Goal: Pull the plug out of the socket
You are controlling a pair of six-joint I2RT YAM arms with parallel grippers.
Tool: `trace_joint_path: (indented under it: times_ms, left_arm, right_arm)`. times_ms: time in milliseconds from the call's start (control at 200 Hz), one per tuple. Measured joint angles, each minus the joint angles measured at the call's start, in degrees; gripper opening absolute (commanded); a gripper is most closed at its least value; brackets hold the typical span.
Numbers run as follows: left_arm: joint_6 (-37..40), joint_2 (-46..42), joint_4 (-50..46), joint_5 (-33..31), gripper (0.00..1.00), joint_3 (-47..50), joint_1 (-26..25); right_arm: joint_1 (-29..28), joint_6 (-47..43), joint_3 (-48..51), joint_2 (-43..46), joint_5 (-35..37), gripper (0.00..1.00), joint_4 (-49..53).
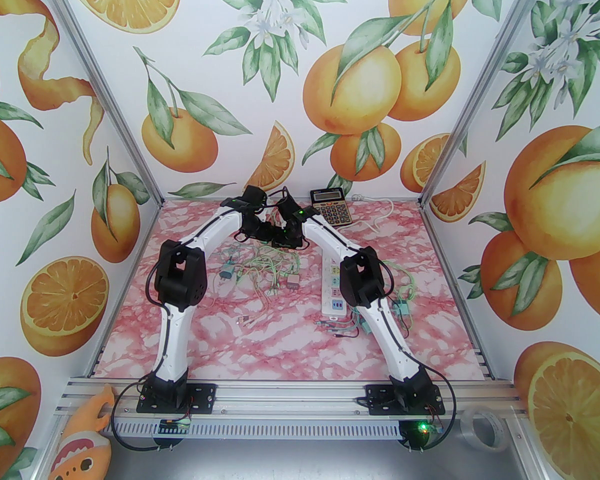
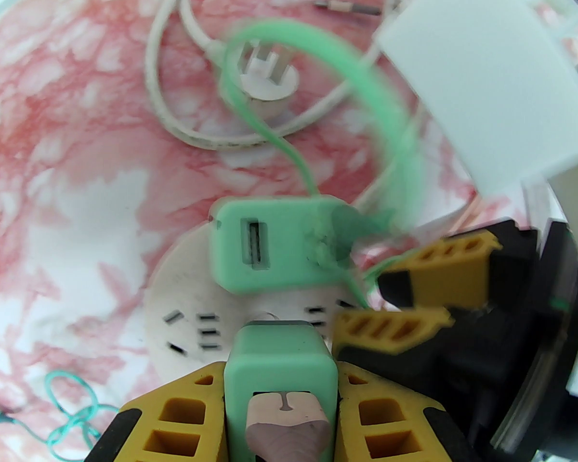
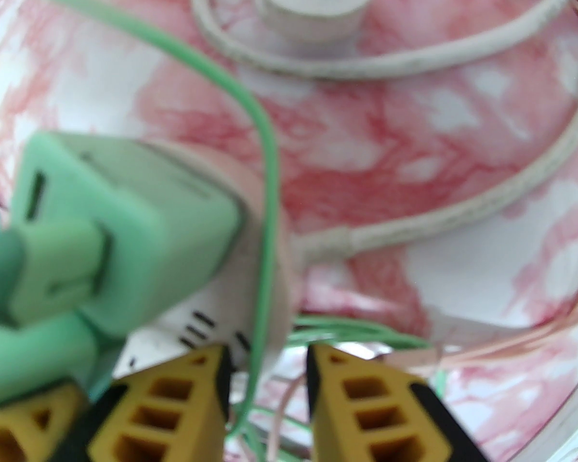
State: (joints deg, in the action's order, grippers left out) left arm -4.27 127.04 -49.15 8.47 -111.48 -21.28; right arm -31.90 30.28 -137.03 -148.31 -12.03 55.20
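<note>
A round white socket (image 2: 183, 277) lies on the pink marbled table with two green plugs in its face. My left gripper (image 2: 279, 368) is shut on the nearer green plug (image 2: 279, 349), which has a brown cable connector in its back; its far end sits against the socket. The second green plug (image 2: 269, 243) stands beside it, trailing a green wire. My right gripper (image 3: 269, 354) is open at the socket's (image 3: 207, 306) rim, one finger over the face and one beyond the edge. In the top view both grippers (image 1: 272, 230) meet at the back of the table.
A white plug (image 2: 269, 82) with a looped cord lies just beyond the socket. A tangle of thin cables (image 1: 260, 273), loose plugs (image 1: 293, 282), a white power strip (image 1: 334, 283) and a calculator (image 1: 332, 207) lie on the table. Walls close the sides.
</note>
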Motion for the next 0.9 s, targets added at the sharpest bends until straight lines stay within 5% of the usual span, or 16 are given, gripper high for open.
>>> trace_joint_path:
  times_ms: [355, 666, 901]
  left_arm:
    - [-7.02, -9.57, 8.72, 5.99, 0.09, 9.97, 10.27]
    - [-13.81, -6.99, 17.03, 12.68, 0.2, 14.34, 17.16]
    - [-15.26, -4.72, 19.63, 15.41, 0.48, 16.74, 16.72]
  right_arm:
    - [-0.02, -0.39, 0.02, 0.0, 0.04, 0.35, -0.09]
    - [0.44, -1.92, 3.52, 1.42, -0.92, 0.45, -2.97]
    - [0.46, -2.29, 8.39, 4.11, -1.22, 0.55, -7.06]
